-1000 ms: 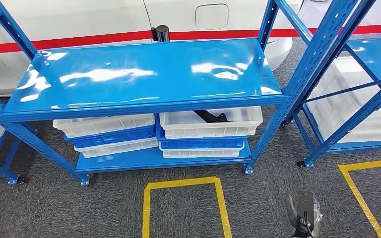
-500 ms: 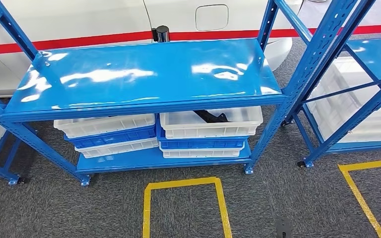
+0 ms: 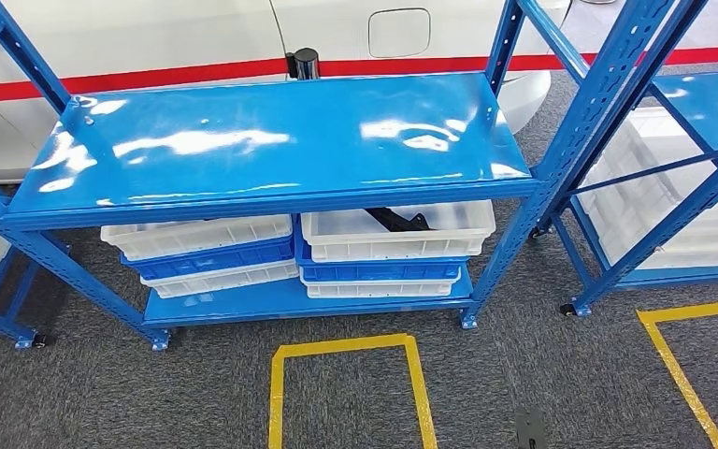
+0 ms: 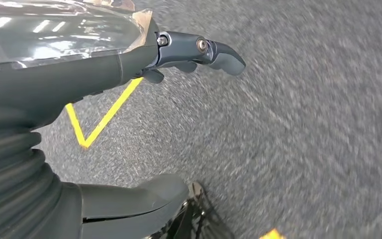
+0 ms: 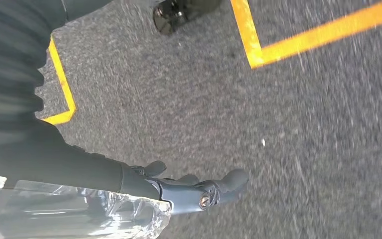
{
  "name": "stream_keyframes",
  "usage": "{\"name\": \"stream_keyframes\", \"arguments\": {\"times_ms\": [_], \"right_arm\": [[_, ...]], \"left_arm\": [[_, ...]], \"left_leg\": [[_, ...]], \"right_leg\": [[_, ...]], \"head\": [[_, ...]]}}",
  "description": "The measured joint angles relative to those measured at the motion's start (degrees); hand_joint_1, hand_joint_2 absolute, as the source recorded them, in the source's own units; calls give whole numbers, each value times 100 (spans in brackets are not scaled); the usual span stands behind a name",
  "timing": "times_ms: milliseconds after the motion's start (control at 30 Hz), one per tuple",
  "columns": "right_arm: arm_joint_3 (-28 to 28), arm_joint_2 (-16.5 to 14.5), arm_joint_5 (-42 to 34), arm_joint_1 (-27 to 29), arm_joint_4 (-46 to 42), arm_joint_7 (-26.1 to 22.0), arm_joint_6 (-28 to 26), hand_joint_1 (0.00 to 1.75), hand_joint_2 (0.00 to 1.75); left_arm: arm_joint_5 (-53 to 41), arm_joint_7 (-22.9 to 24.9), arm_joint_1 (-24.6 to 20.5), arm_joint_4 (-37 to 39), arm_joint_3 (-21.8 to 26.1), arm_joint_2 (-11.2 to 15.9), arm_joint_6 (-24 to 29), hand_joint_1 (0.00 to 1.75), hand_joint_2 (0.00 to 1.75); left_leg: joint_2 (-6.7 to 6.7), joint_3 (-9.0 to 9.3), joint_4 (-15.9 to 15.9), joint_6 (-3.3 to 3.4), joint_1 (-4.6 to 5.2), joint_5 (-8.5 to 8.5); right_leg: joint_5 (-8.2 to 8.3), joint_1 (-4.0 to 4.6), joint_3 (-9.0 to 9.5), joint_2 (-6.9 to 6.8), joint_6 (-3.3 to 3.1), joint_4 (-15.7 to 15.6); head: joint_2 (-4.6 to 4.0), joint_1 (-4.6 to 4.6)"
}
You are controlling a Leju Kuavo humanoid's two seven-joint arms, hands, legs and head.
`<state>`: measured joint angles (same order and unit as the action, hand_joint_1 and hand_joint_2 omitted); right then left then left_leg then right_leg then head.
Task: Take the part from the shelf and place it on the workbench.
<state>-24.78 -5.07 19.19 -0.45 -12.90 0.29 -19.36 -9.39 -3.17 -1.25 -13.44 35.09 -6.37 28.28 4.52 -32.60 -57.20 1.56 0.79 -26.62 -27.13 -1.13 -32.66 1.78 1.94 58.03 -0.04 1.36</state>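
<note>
Compared with a second ago, we no longer see the right robot hand rising into the lower right of the head view; what remains there is a small dark piece (image 3: 531, 428) low against the carpet (image 3: 196, 393), too small for us to identify. The shelf unit (image 3: 271, 140), its trays and the yellow floor marking (image 3: 346, 348) sit where they did, so the camera has not shifted.

The part (image 3: 394, 220) is a dark, angular piece lying in the upper white tray (image 3: 402, 238) on the right side of the shelf unit's lower level. The blue top shelf board covers its far end, so we cannot make out its full shape. Beneath that tray are a blue tray (image 3: 379, 271) and another white one, and a matching stack (image 3: 201, 253) stands at the left side of the same level. A second shelf unit (image 3: 673, 168) is cut off at the right edge.

Both wrist views are blurred and look down at the carpet. The left robot hand (image 4: 129, 64) hangs with its fingers (image 4: 219, 52) extended and its thumb (image 4: 134, 196) apart from them, grasping nothing. The right robot hand (image 5: 144, 181) is likewise released, fingers (image 5: 224, 186) stretched out over bare carpet near yellow tape lines (image 5: 298, 40). Clear plastic wrap (image 5: 69, 211) covers the back of each hand.

The part lies well apart from both robot hands, up on the shelf unit while they hang low over the floor.
</note>
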Motion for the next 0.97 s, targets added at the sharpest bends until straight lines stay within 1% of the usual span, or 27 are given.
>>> {"name": "stream_keyframes", "arguments": {"times_ms": [33,133,167,767,867,967], "right_arm": [[86,17,-73,33,-25,-1,74,0,131],[343,70,-287,137,-104,-3,289,0,0],[429,88,-358,172,-133,-3,360,0,0],[1956,393,-1660,768,-661,-19,1673,0,0],[2129,425,-1837,828,-716,-20,1851,0,0],[2213,441,-1881,855,-748,-20,1899,0,0]], "left_arm": [[35,13,34,-25,-123,20,-107,0,175],[139,44,148,-108,-483,85,-423,0,44],[175,52,187,-137,-606,107,-527,0,0],[814,251,830,-659,-2787,481,-2440,0,0],[902,275,900,-716,-3033,523,-2708,0,0],[935,290,929,-743,-3155,545,-2786,0,0]], "left_leg": [[0,0,0,0,0,0],[0,0,0,0,0,0],[0,0,0,0,0,0],[0,-2,1,2,0,-3],[0,-3,1,2,0,-3],[0,-2,1,2,0,-4]], "right_leg": [[0,0,0,0,0,0],[0,0,0,0,0,0],[0,0,0,0,0,0],[-1,0,-2,0,0,-1],[-1,0,-2,0,0,-1],[-1,0,-2,0,0,-1]], "head": [[0,0],[0,-1],[0,-1],[0,0],[0,0],[0,0]]}}
